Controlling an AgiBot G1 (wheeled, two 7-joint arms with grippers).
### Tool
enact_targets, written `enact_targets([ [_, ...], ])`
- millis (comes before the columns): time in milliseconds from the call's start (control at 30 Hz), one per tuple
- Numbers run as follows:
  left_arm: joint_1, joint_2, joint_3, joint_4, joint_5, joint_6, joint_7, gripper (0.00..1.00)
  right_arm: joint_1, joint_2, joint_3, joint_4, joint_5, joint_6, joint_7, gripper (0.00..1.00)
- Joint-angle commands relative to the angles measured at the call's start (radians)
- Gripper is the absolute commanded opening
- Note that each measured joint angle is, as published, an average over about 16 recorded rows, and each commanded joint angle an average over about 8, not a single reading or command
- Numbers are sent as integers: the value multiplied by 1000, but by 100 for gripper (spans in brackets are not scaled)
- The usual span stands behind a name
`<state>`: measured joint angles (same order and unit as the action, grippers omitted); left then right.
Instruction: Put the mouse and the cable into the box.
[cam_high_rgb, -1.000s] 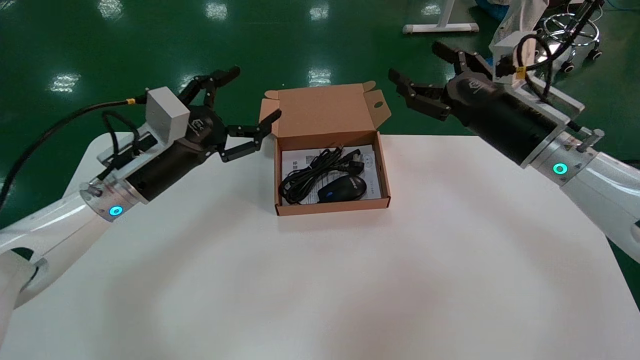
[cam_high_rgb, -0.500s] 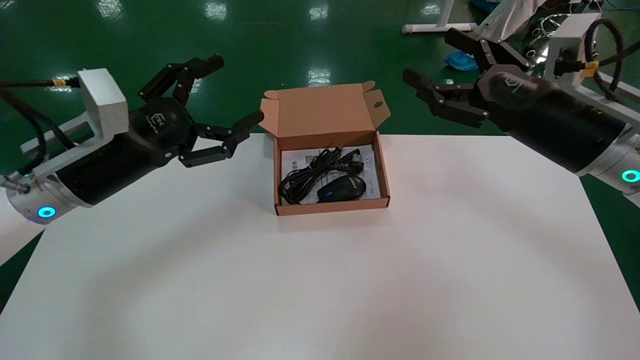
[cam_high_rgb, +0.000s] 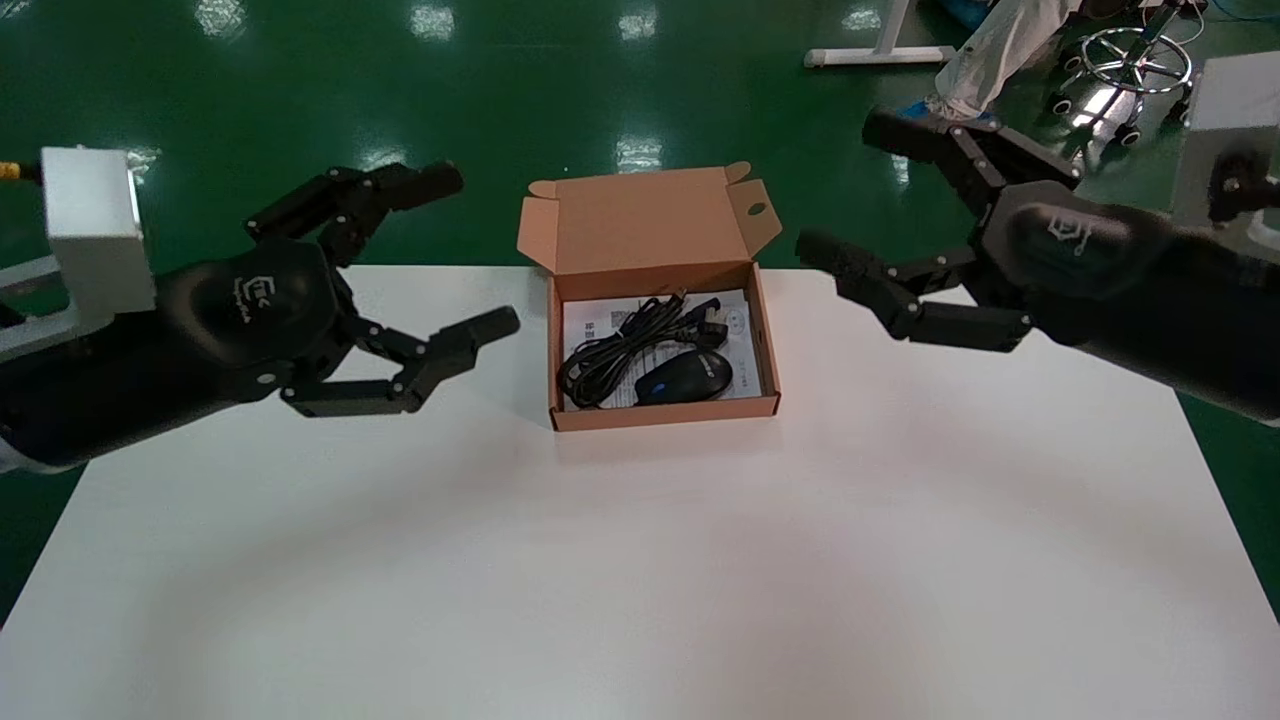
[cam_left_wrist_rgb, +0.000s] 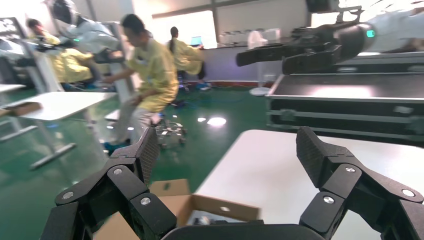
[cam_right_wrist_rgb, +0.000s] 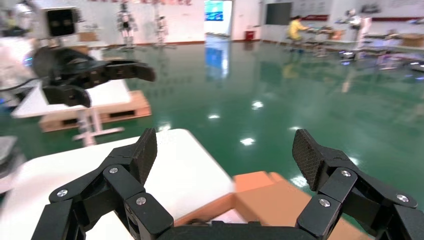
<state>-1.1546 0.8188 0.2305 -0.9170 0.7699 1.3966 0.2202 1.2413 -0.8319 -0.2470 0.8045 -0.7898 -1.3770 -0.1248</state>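
Note:
A brown cardboard box stands open on the white table, its lid tilted up at the back. Inside lie a black mouse and a coiled black cable on a printed sheet. My left gripper hovers open to the left of the box, holding nothing. My right gripper hovers open to the right of the box, also holding nothing. The left wrist view shows the box low between its fingers; the right wrist view shows the lid.
Green floor lies beyond the table's far edge. A wheeled stool and a white stand base sit at the back right. People at benches appear in the left wrist view.
Both arms have drawn back toward me and apart, away from the box's lid. Both grippers stay open. The box, mouse and cable have not moved.

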Motion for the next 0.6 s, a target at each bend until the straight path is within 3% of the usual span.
enact_targets([
  [33,9,-22,5,-40,-4,11,-44,100,-16,22,-3,47,6,-12,30,100],
  [600,77,-201,47,-356,-38,96,-394,100,-153,202,-30,440,54,-109,287,100],
])
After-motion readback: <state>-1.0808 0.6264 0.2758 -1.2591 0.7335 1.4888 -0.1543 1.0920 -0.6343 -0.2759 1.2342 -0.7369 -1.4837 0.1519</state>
